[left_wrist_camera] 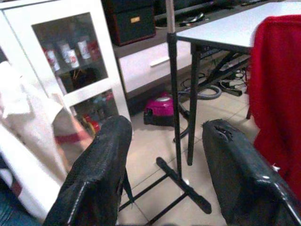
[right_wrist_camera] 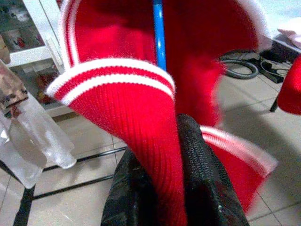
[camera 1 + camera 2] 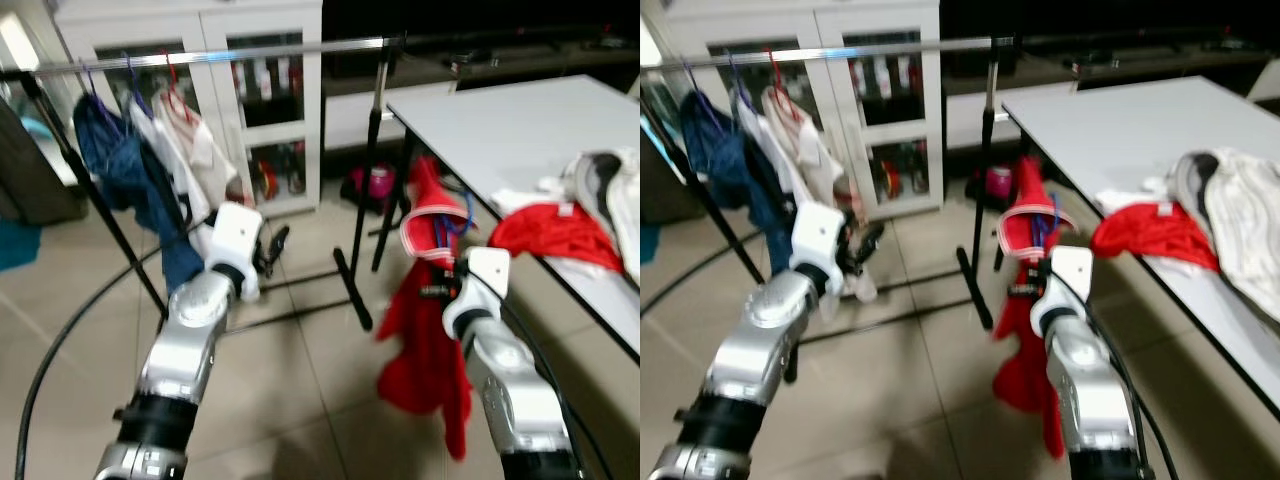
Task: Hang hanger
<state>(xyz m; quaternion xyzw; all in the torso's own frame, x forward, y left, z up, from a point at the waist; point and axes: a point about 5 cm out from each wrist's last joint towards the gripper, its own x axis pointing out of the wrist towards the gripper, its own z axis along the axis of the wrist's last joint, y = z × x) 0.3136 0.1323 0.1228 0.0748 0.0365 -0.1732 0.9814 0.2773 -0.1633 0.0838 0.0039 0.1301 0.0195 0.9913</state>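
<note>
Beside table [image 3: 500, 130], right gripper [image 2: 164, 188] raised, clamping red garment [image 3: 425, 340].

blue hanger [image 2: 160, 37] mostly hidden inside red sweater [image 3: 425, 340]

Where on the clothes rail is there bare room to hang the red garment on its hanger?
The rail is bare from the white garment to the upright post. Its other end is crowded with the blue garment and more hangers. The right gripper holds the red garment, low beside the table.
</note>
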